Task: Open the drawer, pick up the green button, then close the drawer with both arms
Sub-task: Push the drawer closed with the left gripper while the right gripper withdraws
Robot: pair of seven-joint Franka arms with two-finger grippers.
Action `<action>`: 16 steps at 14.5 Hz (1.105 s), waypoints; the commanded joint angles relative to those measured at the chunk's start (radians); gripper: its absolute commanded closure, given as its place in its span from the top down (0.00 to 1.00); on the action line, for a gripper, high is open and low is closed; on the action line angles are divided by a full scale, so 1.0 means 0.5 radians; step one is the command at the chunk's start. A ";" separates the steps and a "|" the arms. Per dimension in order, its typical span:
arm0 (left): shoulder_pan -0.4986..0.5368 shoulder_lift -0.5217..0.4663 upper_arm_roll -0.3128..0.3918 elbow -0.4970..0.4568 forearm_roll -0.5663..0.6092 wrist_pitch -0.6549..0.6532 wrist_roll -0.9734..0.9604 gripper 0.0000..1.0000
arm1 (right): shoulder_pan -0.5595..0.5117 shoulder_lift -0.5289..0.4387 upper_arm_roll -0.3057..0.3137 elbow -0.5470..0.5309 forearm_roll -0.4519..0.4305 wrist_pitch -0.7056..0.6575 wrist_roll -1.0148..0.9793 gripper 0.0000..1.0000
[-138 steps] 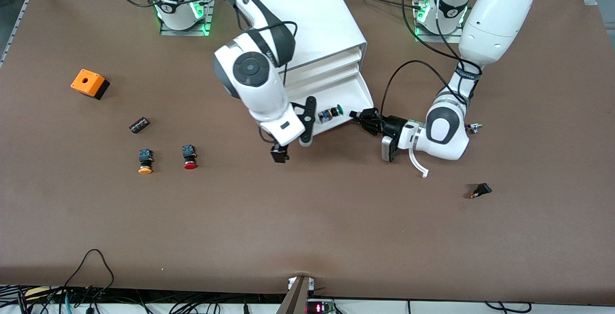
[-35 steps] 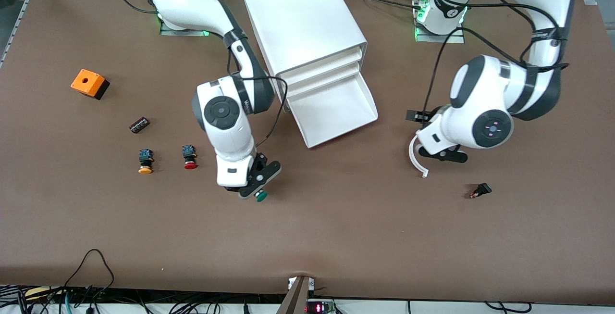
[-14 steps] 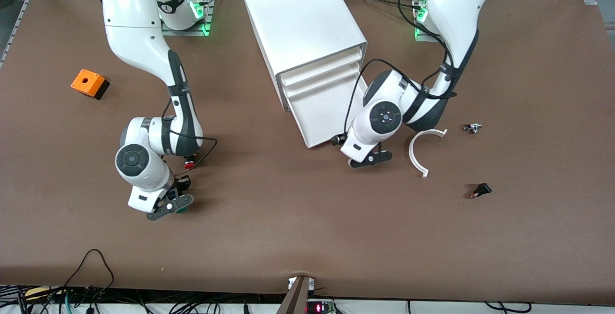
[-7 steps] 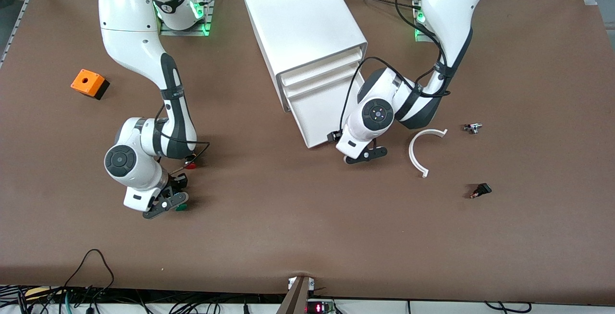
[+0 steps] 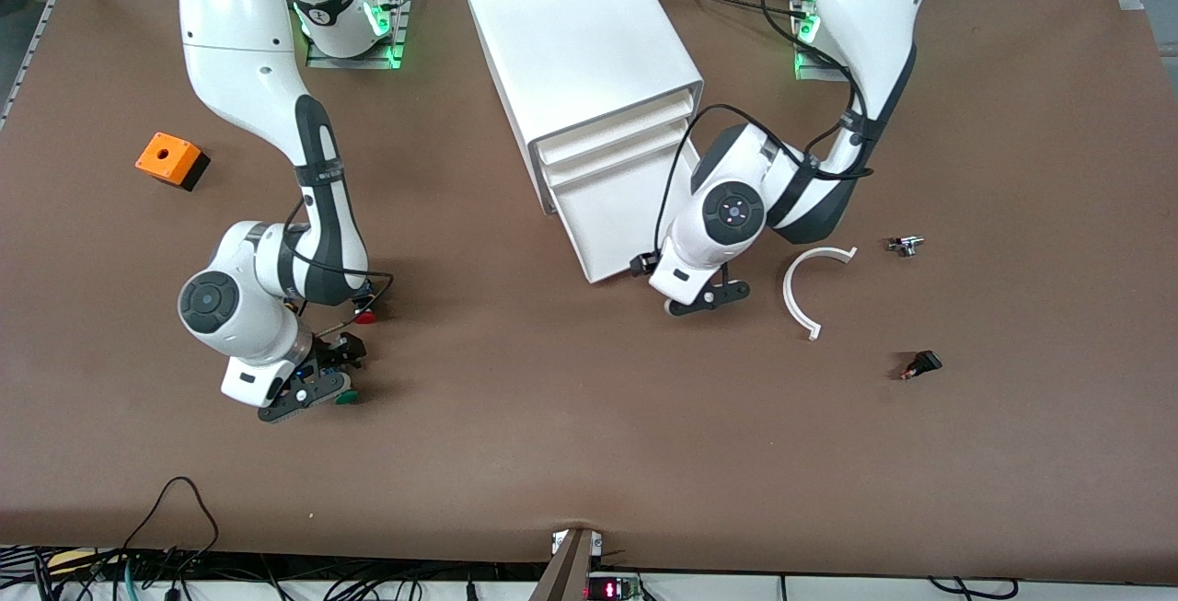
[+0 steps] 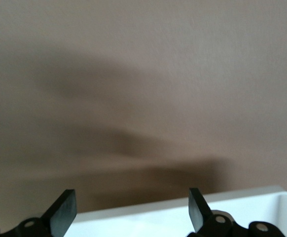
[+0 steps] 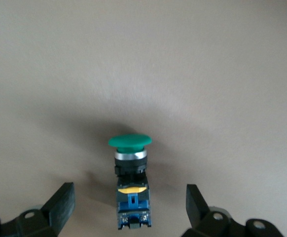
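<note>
Green-capped button (image 7: 130, 183) lying on brown table (image 5: 589, 435), toward the right arm's end, nearer the front camera than the red-capped button (image 5: 364, 315). Right gripper (image 7: 128, 210) low over it, fingers spread wide on either side, not touching. Lowest drawer (image 5: 635, 210) pulled out of white cabinet (image 5: 580, 30). Left gripper (image 6: 132, 210) at the drawer's front edge, fingers wide, gripping nothing.

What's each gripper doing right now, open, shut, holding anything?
Left gripper: open, empty, at the drawer front.
Right gripper: open, around the green button lying on the table, not gripping it.
</note>
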 commanded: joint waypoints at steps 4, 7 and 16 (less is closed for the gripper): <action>0.010 0.039 -0.003 -0.054 0.099 0.205 -0.073 1.00 | 0.111 -0.178 -0.173 0.019 0.056 -0.338 -0.020 1.00; 0.001 0.057 -0.012 -0.066 0.102 0.208 -0.113 1.00 | 0.136 -0.344 -0.225 0.096 0.025 -0.693 0.099 1.00; 0.025 0.030 -0.184 -0.207 -0.156 0.042 -0.169 1.00 | 0.137 -0.703 -0.192 0.276 -0.336 -1.317 0.195 1.00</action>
